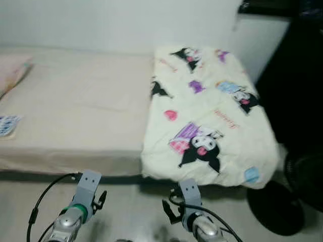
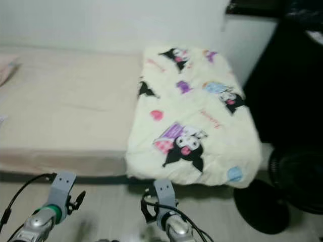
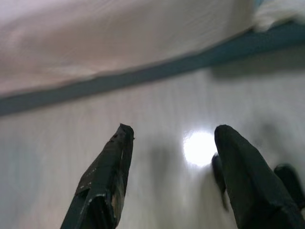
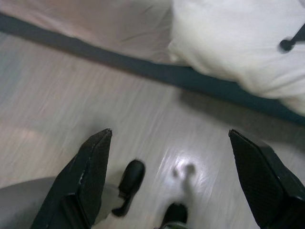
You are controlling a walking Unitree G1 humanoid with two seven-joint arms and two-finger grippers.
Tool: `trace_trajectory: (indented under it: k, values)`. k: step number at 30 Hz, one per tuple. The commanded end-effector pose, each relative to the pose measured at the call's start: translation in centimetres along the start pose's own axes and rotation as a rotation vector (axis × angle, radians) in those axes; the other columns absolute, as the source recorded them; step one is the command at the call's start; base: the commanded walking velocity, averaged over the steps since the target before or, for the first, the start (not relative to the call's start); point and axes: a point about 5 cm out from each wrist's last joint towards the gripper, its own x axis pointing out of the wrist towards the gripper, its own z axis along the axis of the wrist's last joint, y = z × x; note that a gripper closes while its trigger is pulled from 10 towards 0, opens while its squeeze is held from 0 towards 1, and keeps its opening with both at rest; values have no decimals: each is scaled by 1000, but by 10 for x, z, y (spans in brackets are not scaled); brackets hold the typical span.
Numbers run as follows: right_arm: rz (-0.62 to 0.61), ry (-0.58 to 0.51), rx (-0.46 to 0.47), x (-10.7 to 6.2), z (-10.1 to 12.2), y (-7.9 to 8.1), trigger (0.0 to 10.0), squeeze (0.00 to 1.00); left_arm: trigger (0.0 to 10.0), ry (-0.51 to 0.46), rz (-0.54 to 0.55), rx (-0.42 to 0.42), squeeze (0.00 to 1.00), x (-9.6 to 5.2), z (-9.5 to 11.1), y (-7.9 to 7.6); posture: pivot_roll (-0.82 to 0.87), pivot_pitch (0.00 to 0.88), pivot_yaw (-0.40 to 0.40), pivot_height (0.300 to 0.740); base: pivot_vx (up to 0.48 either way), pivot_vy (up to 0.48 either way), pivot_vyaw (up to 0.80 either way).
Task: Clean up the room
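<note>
A folded cream blanket [image 1: 207,116] printed with black and pink cartoon figures covers the right end of the bed [image 1: 75,106], whose sheet is beige. Its corner hangs over the bed's front edge [image 4: 248,43]. Both arms are held low in front of the bed, above the pale wood floor. My left gripper [image 3: 174,131] is open over bare floor near the bed's dark base [image 3: 143,76], with nothing between its fingers. My right gripper [image 4: 170,136] is also open and empty, pointing at the floor below the blanket's overhanging corner.
A pink pillow [image 1: 11,73] lies at the bed's far left, with a small blue and white item [image 1: 7,125] near the front edge. A black fan [image 1: 298,186] stands on the floor at the right, beside dark furniture [image 1: 298,75].
</note>
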Motion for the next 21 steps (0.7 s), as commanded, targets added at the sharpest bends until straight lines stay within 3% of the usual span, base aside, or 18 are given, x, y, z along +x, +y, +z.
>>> trace_trajectory:
  k: [1, 4, 11, 21]
  values:
    - [-3, 31, 13, -3, -9, 0, 10000, 0, 10000, 3, -14, -1, 0, 0, -1, -4, -4, 57, 32, 735, 0, 0, 0]
    - [1, 33, 11, -3, -9, 0, 10000, 0, 10000, 0, -17, 11, 0, 0, -1, -4, -3, 54, 30, 735, 0, 0, 0]
    - [9, 44, -9, -3, -10, 1, 10000, 0, 10000, -2, -22, 22, 0, 0, -1, -5, -3, 53, 29, 735, 330, 0, 0]
    - [16, 47, -23, -3, -10, 2, 10000, 0, 10000, -4, -27, 34, 0, 0, -1, -6, -2, 48, 31, 735, 442, 0, 794]
